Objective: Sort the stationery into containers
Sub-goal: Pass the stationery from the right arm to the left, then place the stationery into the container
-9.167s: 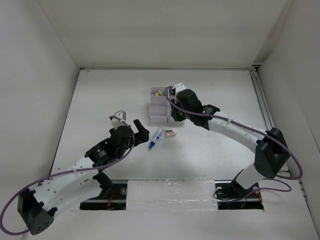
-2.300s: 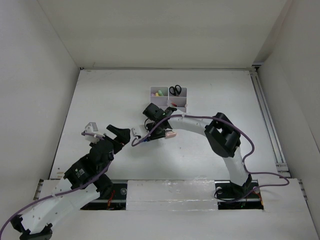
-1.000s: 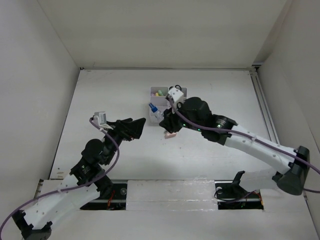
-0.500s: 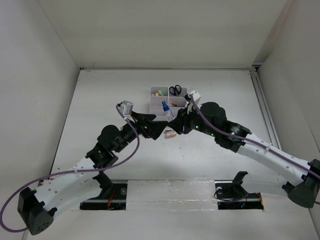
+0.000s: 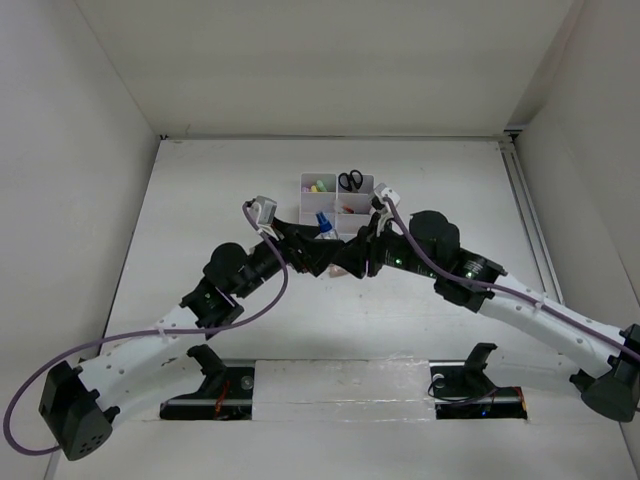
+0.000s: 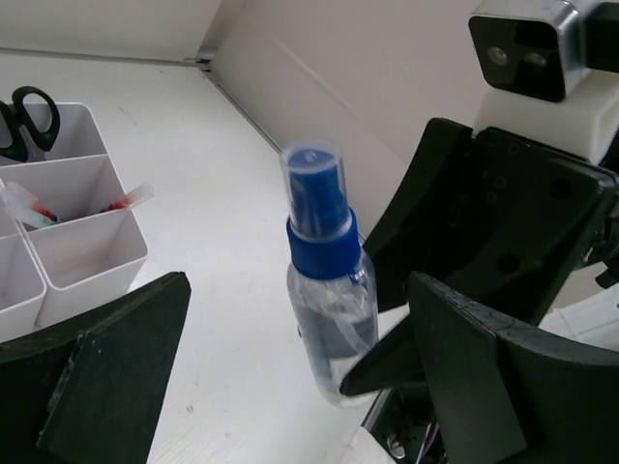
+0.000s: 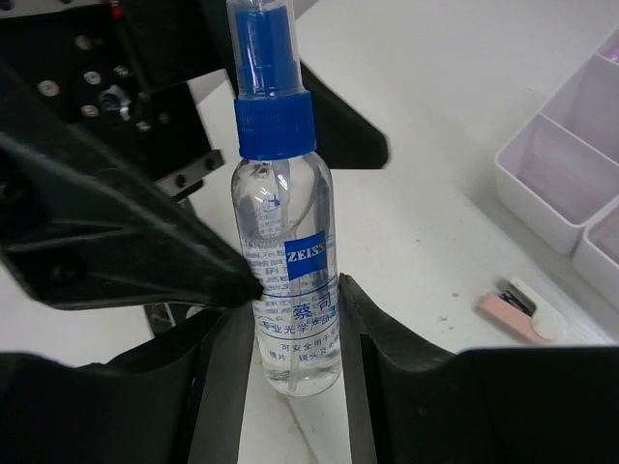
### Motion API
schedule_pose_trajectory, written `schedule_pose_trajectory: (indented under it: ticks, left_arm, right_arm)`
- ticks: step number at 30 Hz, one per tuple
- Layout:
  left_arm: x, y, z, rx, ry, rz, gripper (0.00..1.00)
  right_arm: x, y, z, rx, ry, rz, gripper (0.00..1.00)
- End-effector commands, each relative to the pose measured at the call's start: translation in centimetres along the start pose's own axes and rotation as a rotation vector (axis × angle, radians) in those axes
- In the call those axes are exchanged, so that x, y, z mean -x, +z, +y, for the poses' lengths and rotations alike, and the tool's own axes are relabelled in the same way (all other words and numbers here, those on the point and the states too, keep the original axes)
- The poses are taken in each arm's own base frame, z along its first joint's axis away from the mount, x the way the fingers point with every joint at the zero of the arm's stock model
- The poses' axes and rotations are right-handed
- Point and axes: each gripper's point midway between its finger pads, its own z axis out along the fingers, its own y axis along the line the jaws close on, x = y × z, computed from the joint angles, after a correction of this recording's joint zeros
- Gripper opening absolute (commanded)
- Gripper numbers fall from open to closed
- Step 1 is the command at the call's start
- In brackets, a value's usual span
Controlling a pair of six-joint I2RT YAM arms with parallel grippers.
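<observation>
Bottle (image 7: 287,280): small, clear, with a blue spray cap, standing upright. Whether its base rests on the desk (image 5: 200,200) cannot be told. The right hand (image 7: 290,340) is closed on the bottle's lower body, one finger pressing each side at the label. The left hand (image 6: 300,324) is spread wide with the bottle between its fingers (image 6: 106,377). The left wrist view shows a gap on both sides. In the right wrist view one left-hand fingertip comes up against the bottle's side, and contact cannot be confirmed.

From above, the two hands meet tip to tip, with the blue cap showing just beyond them.

A white organizer (image 5: 303,190) sits on the desk just beyond both hands. The scissors (image 5: 350,181) stand handles up in a far compartment, and coloured sticks (image 5: 318,186) occupy the far compartment beside it.

A small pink and white item (image 7: 522,309) lies flat on the desk below the right hand, on the side away from the organizer, touching neither.
</observation>
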Motion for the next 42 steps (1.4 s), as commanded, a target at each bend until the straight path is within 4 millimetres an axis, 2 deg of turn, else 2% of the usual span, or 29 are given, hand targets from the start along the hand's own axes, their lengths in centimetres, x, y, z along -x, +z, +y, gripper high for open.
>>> schedule_pose_trajectory:
  ticks: [1, 3, 4, 6, 7, 8, 9, 10, 11, 12, 13, 14, 15, 16, 18, 20, 21, 22, 24, 25, 26, 28, 30, 31, 33, 35, 38, 41, 42]
  left_arm:
    - [3.3, 0.8, -2.8, -0.081, 0.016, -0.078, 0.89]
    - [3.9, 0.8, -3.4, -0.103, 0.019, -0.090, 0.83]
    - [3.6, 1.0, -3.1, -0.097, 0.018, -0.082, 0.74]
    - [4.3, 1.0, -3.9, -0.127, 0.022, -0.098, 0.60]
    - [3.9, 1.2, -3.8, -0.128, 0.022, -0.084, 0.49]
    - [4.2, 1.2, -4.1, -0.134, 0.023, -0.091, 0.24]
    - [3.8, 1.4, -4.0, -0.135, 0.022, -0.075, 0.12]
    - [4.2, 1.4, -4.3, -0.141, 0.023, -0.084, 0.03]
    - [4.0, 1.6, -4.1, -0.136, 0.022, -0.076, 0.00]
    - [4.0, 1.6, -4.1, -0.136, 0.022, -0.076, 0.00]
    - [4.0, 1.6, -4.1, -0.136, 0.022, -0.076, 0.00]
    - [3.7, 1.8, -3.8, -0.130, 0.021, -0.067, 0.00]
    - [3.7, 1.8, -3.8, -0.130, 0.030, -0.068, 0.00]
    - [4.0, 1.9, -3.7, -0.118, 0.029, -0.077, 0.00]
    - [3.5, 2.4, -2.5, -0.073, 0.056, -0.069, 0.00]
    - [3.9, 2.9, -1.7, -0.031, 0.078, -0.088, 0.00]
    - [3.8, 3.5, -0.4, 0.029, 0.094, -0.094, 0.00]
    - [4.2, 3.9, 0.4, 0.067, 0.130, -0.108, 0.00]
    - [5.0, 4.6, 2.5, 0.173, 0.165, -0.148, 0.00]
    - [4.9, 5.4, 3.7, 0.224, 0.184, -0.147, 0.00]
    - [5.2, 5.7, 4.7, 0.272, 0.210, -0.164, 0.00]
    - [5.3, 6.2, 7.6, 0.405, 0.241, -0.195, 0.00]
    - [6.3, 6.6, 9.0, 0.488, 0.272, -0.239, 0.00]
    - [6.8, 6.5, 10.4, 0.552, 0.287, -0.256, 0.00]
    - [6.8, 7.6, 11.3, 0.590, 0.315, -0.264, 0.00]
    - [7.0, 7.9, 13.0, 0.657, 0.362, -0.263, 0.00]
    - [7.7, 8.2, 14.3, 0.714, 0.394, -0.288, 0.00]
    - [7.5, 9.3, 15.3, 0.746, 0.443, -0.286, 0.00]
    - [6.8, 9.7, 16.0, 0.763, 0.448, -0.270, 0.00]
  right_arm:
    - [2.4, -0.5, 3.8, 0.155, -0.031, -0.096, 0.00]
    - [2.6, -0.5, 3.8, 0.158, -0.044, -0.105, 0.00]
    - [2.3, -0.4, 4.1, 0.166, -0.045, -0.101, 0.00]
    - [2.1, -0.4, 4.0, 0.166, -0.045, -0.101, 0.00]
    - [2.4, -0.4, 4.1, 0.171, -0.048, -0.112, 0.00]
    - [2.4, -0.4, 4.1, 0.171, -0.048, -0.112, 0.00]
    - [2.3, -0.5, 3.8, 0.155, -0.046, -0.119, 0.00]
    - [2.6, -0.4, 3.7, 0.146, -0.047, -0.132, 0.00]
    - [3.1, -0.6, 3.3, 0.117, -0.037, -0.153, 0.00]
    - [2.9, -0.5, 2.8, 0.097, -0.033, -0.152, 0.08]
    - [2.8, -0.6, 2.4, 0.075, -0.031, -0.160, 0.34]
    - [3.4, -1.0, 2.2, 0.058, -0.031, -0.182, 0.51]
    - [3.3, -1.1, 1.6, 0.019, -0.027, -0.195, 0.63]
    - [3.0, -1.0, 1.1, -0.005, -0.024, -0.195, 1.00]
    - [3.1, -1.5, -0.5, -0.093, -0.015, -0.217, 1.00]
    - [2.8, -2.0, -2.2, -0.190, 0.005, -0.215, 1.00]
    - [1.9, -2.6, -3.4, -0.255, 0.025, -0.187, 1.00]
    - [2.0, -3.3, -5.1, -0.357, 0.038, -0.204, 1.00]
    - [0.4, -4.8, -7.0, -0.467, 0.089, -0.185, 1.00]
    - [0.4, -5.9, -8.2, -0.547, 0.096, -0.201, 1.00]
    - [0.2, -6.5, -8.7, -0.574, 0.115, -0.212, 1.00]
    - [-0.2, -7.8, -8.5, -0.564, 0.127, -0.234, 1.00]
    - [-0.4, -9.0, -8.2, -0.539, 0.133, -0.263, 1.00]
    - [-0.6, -9.4, -8.2, -0.537, 0.145, -0.266, 1.00]
    - [-1.0, -10.0, -7.5, -0.500, 0.145, -0.263, 1.00]
    - [-1.0, -10.9, -7.1, -0.475, 0.157, -0.282, 1.00]
    - [-1.8, -11.6, -6.9, -0.456, 0.157, -0.273, 1.00]
    - [-3.2, -11.9, -7.9, -0.510, 0.179, -0.246, 1.00]
    - [-3.6, -12.0, -8.1, -0.518, 0.177, -0.231, 1.00]
